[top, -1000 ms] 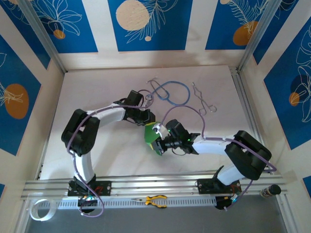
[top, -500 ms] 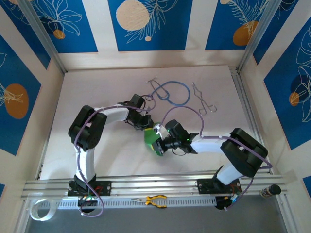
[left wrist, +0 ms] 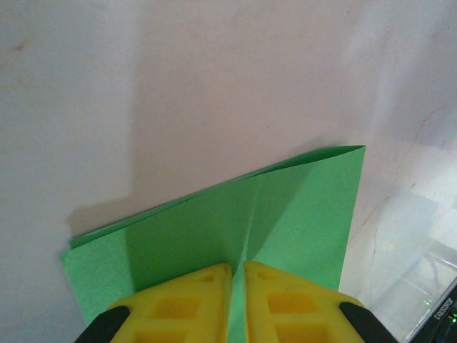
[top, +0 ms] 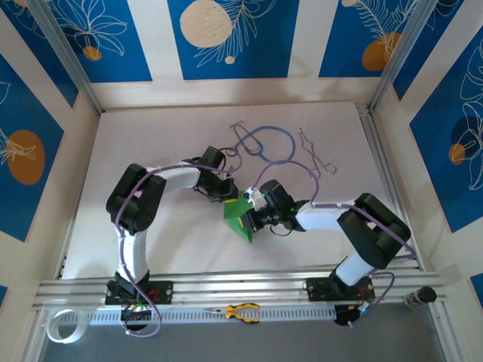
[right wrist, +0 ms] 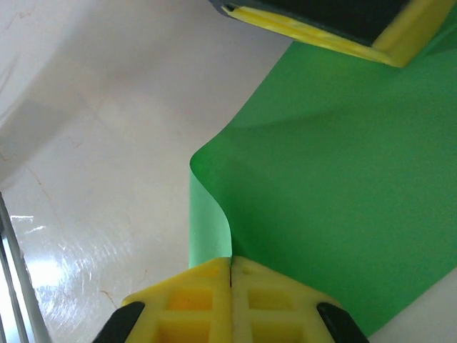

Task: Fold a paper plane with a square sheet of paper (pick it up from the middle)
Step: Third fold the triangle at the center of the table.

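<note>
white table [top: 151,136], near its middle: a partly folded green square sheet of paper [top: 238,217] held between both arms. left gripper [left wrist: 235,275] pinches one edge; right gripper [right wrist: 230,268] is clamped on another, curling edge.

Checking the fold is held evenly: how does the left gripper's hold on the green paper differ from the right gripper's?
The left gripper pinches the green paper on a straight crease, where the sheet is flat; the right gripper pinches an edge where the sheet curls beside it. From above, the left gripper holds the sheet's far side, the right gripper its right side. Both are shut on the same sheet.
</note>
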